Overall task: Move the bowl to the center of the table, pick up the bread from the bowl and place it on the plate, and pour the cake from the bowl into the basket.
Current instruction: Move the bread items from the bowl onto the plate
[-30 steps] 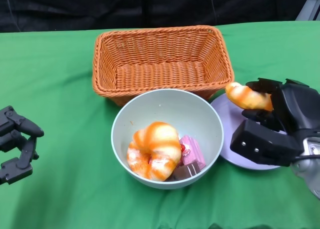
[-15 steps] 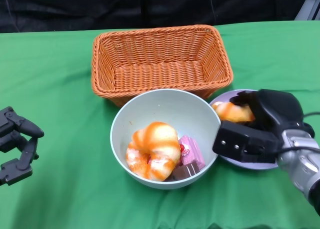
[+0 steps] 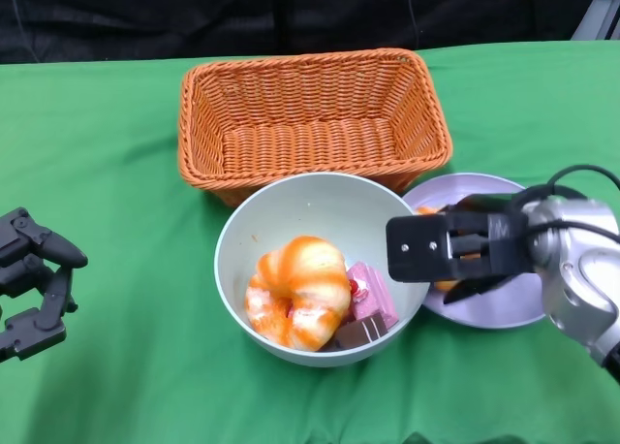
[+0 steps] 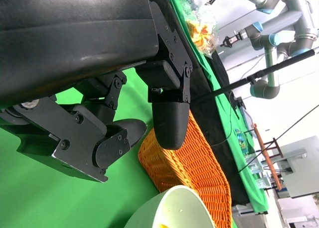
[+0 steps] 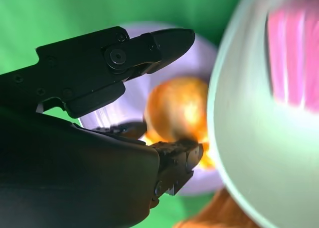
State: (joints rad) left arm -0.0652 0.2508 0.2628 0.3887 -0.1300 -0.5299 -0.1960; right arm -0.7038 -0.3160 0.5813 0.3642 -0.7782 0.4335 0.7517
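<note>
The counter [image 3: 87, 134], draped in green cloth, is carrying everything, and the basket [image 3: 315, 114] is sitting toward its far edge, close to the middle of its width. Just nearer than the basket, the pale bowl [image 3: 325, 267] is resting at the centre of the counter, its far rim lying close under the basket's near wall. Inside it a round glazed bread [image 3: 297, 291] is lying toward the left side, with a pink cake [image 3: 371, 295] and a darker piece tucked against it toward the right side. The lilac plate [image 3: 484, 303] is lying just beside the bowl on its right-edge side.

The right hand [image 3: 463, 247] is reaching in over the plate from the counter's right edge, with its fingers pointing toward the bowl. A smaller piece of bread [image 5: 177, 108] is lying between those fingers, low over the plate and just beside the bowl's outer wall; in the right wrist view one finger [image 5: 164, 41] is standing clear on one side of it while another is lying at its other side, and the hold is being loosened.

The larger bread is lying leftward from this hand, across the bowl's rim, and the right hand appears nearer to it.

The left hand [image 3: 31, 281] is waiting at the near left corner, fingers nearly closed, holding nothing, well apart from the bowl.
</note>
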